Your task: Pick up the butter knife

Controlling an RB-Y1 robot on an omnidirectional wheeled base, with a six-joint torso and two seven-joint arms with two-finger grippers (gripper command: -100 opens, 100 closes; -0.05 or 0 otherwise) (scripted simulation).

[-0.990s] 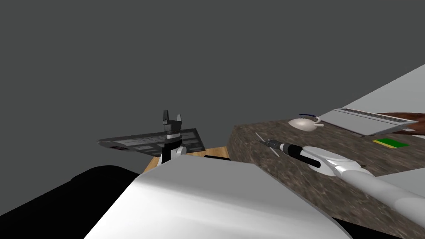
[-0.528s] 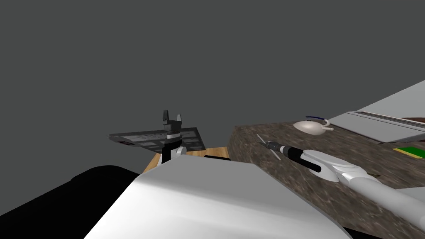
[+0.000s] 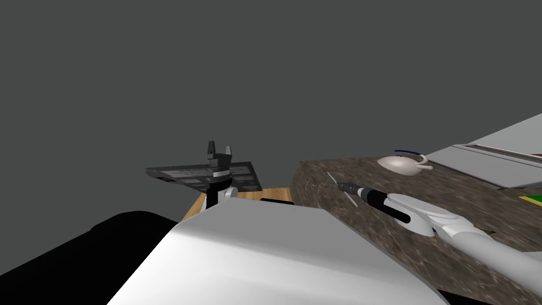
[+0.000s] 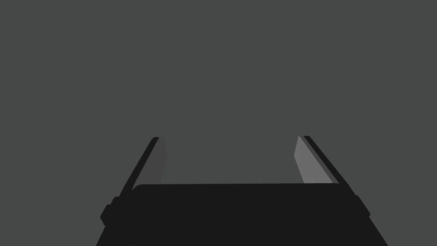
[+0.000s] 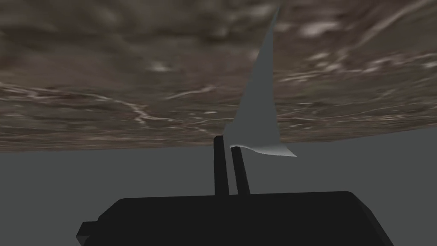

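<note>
The butter knife is a thin light grey blade lying across the near left part of a brown stone counter. My right gripper reaches out over the counter to it. In the right wrist view the two fingers stand pressed together, and the knife's grey blade rises from the tips of my right gripper, which is shut on it. My left gripper is held upright in front of my chest, off the counter. Its fingers stand wide apart with nothing between them.
A white cup with a blue rim lies farther back on the counter. A grey tray-like unit and a green patch sit at the right. A dark flat panel lies left of the counter, over wooden floor.
My right gripper's fingers have closed from wide open onto the knife. My body has moved a little, so the cup and tray have slid right in the view.
</note>
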